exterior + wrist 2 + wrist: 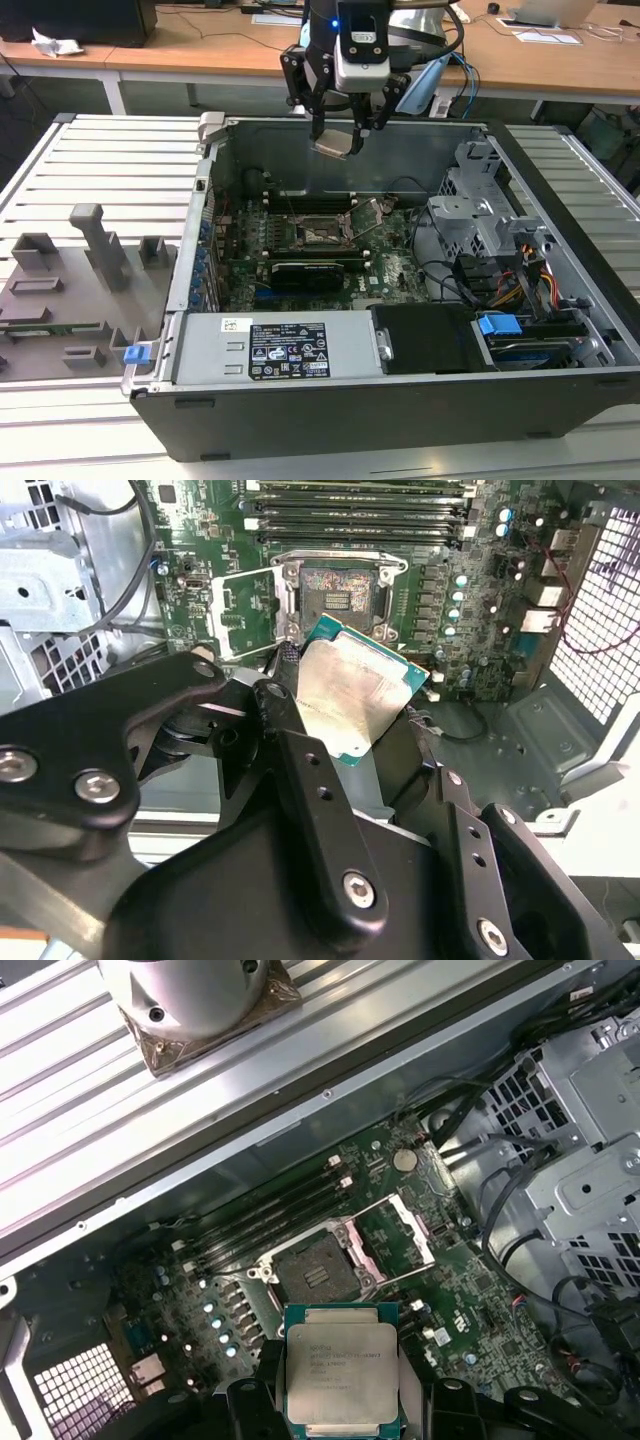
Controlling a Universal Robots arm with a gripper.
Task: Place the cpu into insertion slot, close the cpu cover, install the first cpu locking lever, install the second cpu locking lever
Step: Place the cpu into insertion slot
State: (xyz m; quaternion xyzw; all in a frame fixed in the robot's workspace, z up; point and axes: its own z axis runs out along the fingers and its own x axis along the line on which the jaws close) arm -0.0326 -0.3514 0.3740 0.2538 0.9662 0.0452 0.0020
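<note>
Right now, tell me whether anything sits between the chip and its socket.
Nothing visible does. The hand holds the chip above the open case, the socket lies bare below with its lid swung aside, and no cable crosses the gap.

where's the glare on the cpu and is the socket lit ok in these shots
In the second wrist view the cpu, held in the pincer, has a pale glare across its lid, and the insertion slot glints; in the first wrist view the lid is evenly lit and the slot looks dull and dark; in the exterior view the inside of the computer case sits in shade.
</note>
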